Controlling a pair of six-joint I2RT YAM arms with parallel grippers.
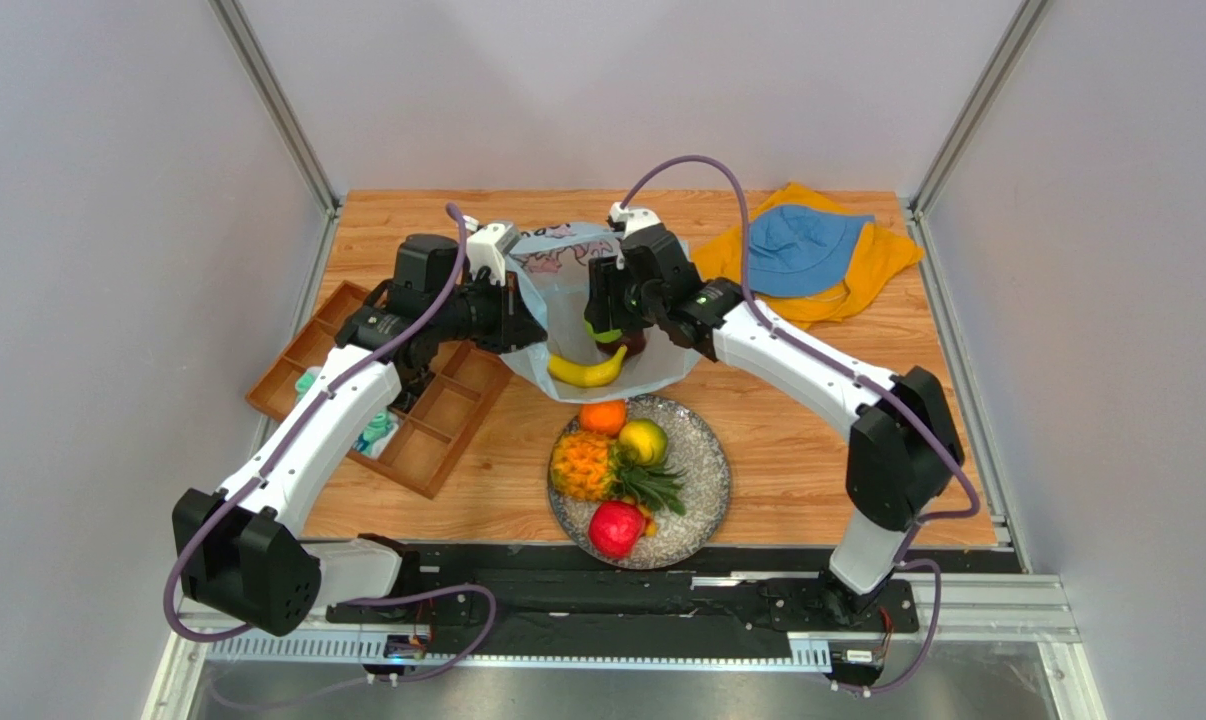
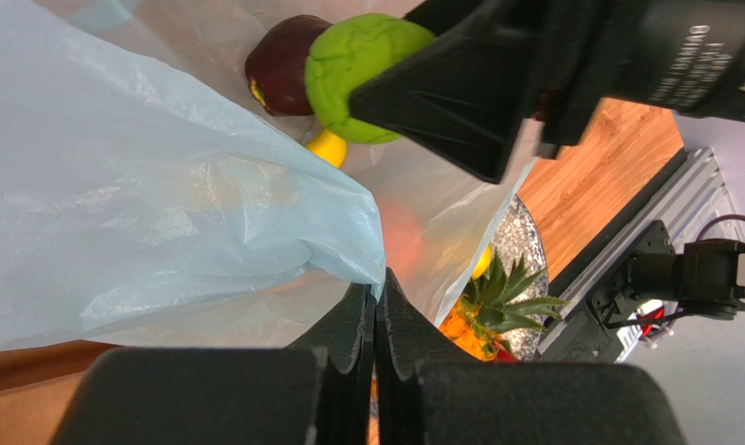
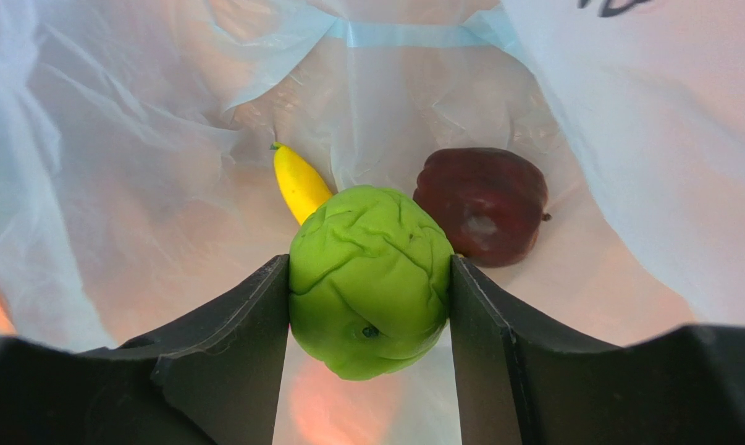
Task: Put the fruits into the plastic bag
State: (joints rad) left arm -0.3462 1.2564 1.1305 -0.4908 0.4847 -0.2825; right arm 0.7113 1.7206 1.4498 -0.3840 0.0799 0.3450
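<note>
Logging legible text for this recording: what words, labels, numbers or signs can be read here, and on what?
Nothing reads whole.
White lettering on the right arm's black housing: blurred, unreadable.
Dark print on the plastic bag: cut off at the right wrist view's top edge, unreadable.

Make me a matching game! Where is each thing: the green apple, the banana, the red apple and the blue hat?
Things:
1. green apple
2. banana
3. red apple
4. blue hat

Places:
A. on the yellow cloth
B. lying inside the plastic bag
C. on the plate
D. held by the right gripper

Pairs: 1-D, 2-B, 3-C, 4-A
</note>
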